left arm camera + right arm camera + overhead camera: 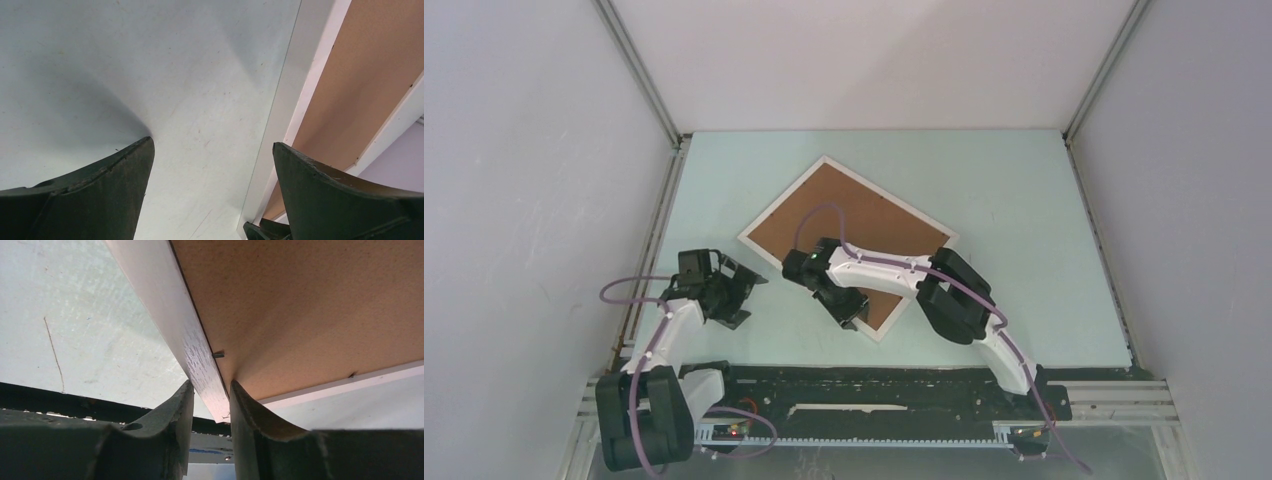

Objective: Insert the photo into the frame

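The frame [782, 197] lies face down and turned diagonally on the pale table, its thin white rail surrounding a brown backing board [854, 215]. At the frame's near corner, my right gripper [854, 318] has one finger on each side of the white rail [170, 315]. In the right wrist view the gripper [211, 385] is shut on that rail, with the inner finger against the board [300, 305]. My left gripper [746, 295] stands wide open just left of the frame, holding nothing. Its wrist view shows bare table between the jaws of the gripper [212, 142], with the rail [310, 85] at right. The photo is out of view.
A small metal tab [218, 354] sits on the board beside the rail. A black mounting rail [874, 385] runs along the table's near edge. Grey enclosure walls [524, 200] close in the left, right and back sides.
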